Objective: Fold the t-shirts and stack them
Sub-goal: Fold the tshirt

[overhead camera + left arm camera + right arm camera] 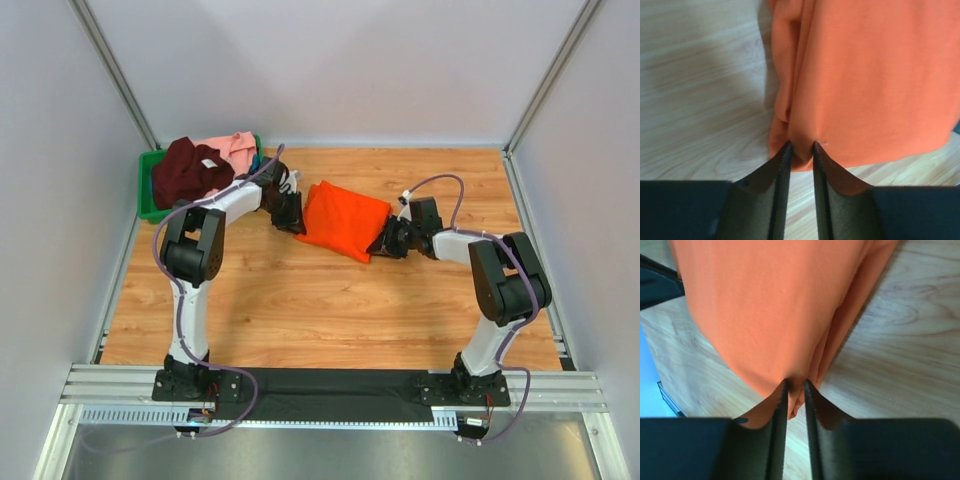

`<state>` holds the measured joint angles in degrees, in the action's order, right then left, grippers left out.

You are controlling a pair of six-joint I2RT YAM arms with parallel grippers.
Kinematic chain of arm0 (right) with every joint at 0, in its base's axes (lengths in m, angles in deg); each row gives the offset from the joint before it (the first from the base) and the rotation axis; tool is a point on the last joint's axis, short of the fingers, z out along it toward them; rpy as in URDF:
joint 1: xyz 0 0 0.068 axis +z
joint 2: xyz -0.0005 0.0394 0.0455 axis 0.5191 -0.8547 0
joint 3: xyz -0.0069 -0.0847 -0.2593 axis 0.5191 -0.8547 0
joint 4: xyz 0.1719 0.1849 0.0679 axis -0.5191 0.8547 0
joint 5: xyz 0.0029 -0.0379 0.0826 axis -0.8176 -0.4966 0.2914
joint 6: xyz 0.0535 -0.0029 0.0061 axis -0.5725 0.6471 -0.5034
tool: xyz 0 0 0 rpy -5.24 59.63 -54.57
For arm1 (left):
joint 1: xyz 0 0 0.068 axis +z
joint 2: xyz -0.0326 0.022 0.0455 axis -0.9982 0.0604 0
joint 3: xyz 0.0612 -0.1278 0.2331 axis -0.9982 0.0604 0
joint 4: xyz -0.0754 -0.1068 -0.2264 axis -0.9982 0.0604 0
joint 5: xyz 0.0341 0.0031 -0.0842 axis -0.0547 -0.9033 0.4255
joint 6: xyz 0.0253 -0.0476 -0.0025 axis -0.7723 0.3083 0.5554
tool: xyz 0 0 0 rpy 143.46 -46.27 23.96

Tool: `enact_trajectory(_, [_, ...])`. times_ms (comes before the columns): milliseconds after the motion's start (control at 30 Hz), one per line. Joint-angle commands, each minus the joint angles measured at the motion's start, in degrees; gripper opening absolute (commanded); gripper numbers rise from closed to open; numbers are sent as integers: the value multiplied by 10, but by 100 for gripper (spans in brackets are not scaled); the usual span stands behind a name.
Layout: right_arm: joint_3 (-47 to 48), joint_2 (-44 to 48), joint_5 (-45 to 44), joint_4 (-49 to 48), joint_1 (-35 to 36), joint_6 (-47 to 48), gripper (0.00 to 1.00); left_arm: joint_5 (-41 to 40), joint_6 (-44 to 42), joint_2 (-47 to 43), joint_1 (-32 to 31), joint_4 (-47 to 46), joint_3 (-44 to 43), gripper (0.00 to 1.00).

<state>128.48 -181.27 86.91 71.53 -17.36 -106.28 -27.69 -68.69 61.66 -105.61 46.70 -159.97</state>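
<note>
Your two arms meet over the orange t-shirt [343, 220], which lies folded into a compact rectangle near the middle of the wooden worktop [320, 310]. The left pincer [801, 148] is clamped on a corner of the cloth at the shirt's left end. The right pincer [795, 384] pinches a corner at the opposite end, its fingers nearly together with orange fabric bunched between them. The cloth stretches between the two grips. The wrist views suggest it hangs slightly lifted, though the overhead view does not settle that. The maroon t-shirt [188, 172] and the pink t-shirt [236, 148] sit heaped, unfolded, in the green bin [148, 205] at the far left corner. The step in hand looks like the closing fold or placement of the first shirt. Your next move calls for both arms to travel together with the layers aligned, then a clean release so the fold does not spring apart.
</note>
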Motion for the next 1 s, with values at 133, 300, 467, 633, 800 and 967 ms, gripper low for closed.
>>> enact_trajectory(133, [-36,25,8,-43,1,11,0,-31,10,-47,-2,-33,72,7])
enact_trajectory(300, [-54,50,-24,-15,0,18,0,-15,51,-86,-8,-66,147,0])
enact_trajectory(467, [-86,90,-38,-6,0,19,0,-14,77,-137,-25,-86,225,0])
enact_trajectory(633, [-72,110,-41,40,0,22,14,-26,107,-165,-28,-51,238,26])
enact_trajectory(800, [2,106,-84,123,-6,67,49,-85,106,-196,-27,-2,189,42])
enact_trajectory(967, [83,50,-57,123,-27,75,54,-85,77,-136,-19,56,69,44])
